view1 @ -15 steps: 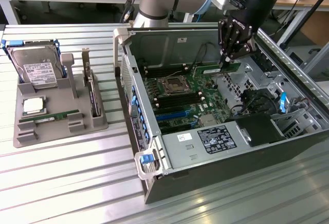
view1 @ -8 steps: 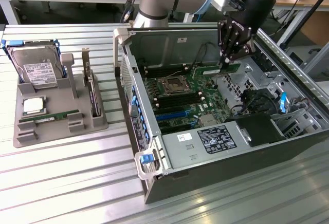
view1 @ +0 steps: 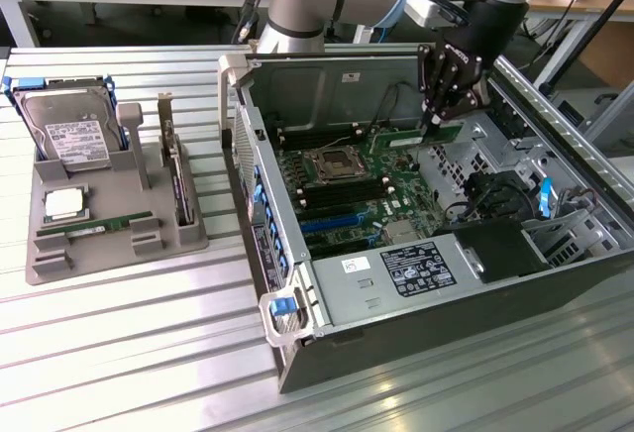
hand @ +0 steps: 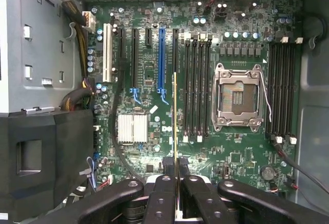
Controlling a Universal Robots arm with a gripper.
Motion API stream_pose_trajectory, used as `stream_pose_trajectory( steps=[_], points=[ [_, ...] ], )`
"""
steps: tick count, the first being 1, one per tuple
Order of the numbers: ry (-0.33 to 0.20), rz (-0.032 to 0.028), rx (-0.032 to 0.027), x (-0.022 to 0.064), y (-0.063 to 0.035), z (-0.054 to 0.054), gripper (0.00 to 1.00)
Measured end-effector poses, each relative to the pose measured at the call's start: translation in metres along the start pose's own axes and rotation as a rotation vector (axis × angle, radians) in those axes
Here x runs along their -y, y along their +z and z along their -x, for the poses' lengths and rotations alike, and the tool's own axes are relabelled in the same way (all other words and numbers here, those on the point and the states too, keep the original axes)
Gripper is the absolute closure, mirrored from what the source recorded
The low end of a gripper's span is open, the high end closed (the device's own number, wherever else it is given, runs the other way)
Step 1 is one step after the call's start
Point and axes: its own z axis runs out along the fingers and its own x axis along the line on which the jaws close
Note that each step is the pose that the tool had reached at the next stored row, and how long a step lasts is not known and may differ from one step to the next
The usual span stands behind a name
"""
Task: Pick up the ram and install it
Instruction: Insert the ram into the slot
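My gripper hangs inside the open computer case, above the motherboard. It is shut on the ram, a narrow green stick held level over the board, beyond the CPU socket. In the wrist view the ram shows edge-on as a thin line between the black fingers. It hovers beside a bank of black memory slots, left of the open CPU socket. A second bank of slots lies on the socket's other side.
On the exterior view's left a grey holder tray carries a hard drive, a silver CPU chip, another green stick and an upright expansion card. Case walls, cables and a black shroud surround the board.
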Motion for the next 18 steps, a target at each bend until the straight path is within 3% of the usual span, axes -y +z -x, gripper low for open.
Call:
stream_pose_trajectory(
  steps=[18],
  points=[
    [0.000,0.0000,0.0000,0.0003,0.0101,0.0005,0.88]
  ],
)
